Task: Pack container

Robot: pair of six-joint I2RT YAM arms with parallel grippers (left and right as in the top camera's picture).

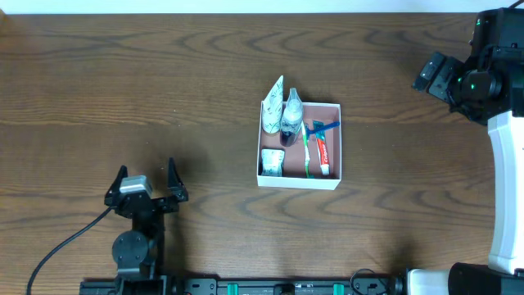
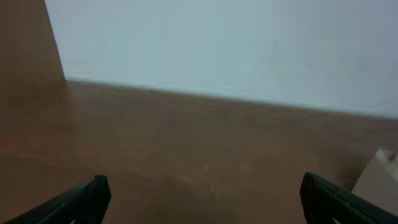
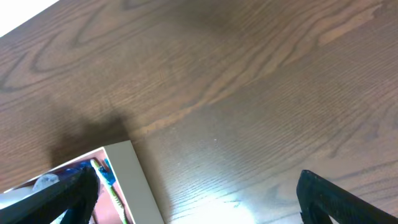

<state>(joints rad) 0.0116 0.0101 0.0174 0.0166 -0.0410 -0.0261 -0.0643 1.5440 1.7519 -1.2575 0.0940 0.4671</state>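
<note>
The container (image 1: 300,182), a square white box with a pinkish floor, sits on the table right of centre. Inside lie a green toothbrush (image 1: 307,152), a red-and-white toothpaste tube (image 1: 323,156), a clear bottle (image 1: 291,119) and white packets (image 1: 272,162). My left gripper (image 1: 147,174) stands open near the front left, well away from the box and empty. My right gripper (image 1: 434,74) hovers open at the back right, also empty. In the right wrist view the container's wall (image 3: 134,180) and the toothbrush (image 3: 112,186) show beside my left finger; the right gripper (image 3: 199,196) frames bare wood.
The brown wooden table (image 1: 123,82) stretches all around the box. A black cable (image 1: 65,246) trails from the left gripper's wrist toward the front edge. The left gripper (image 2: 202,199) faces bare wood and a pale wall (image 2: 217,43).
</note>
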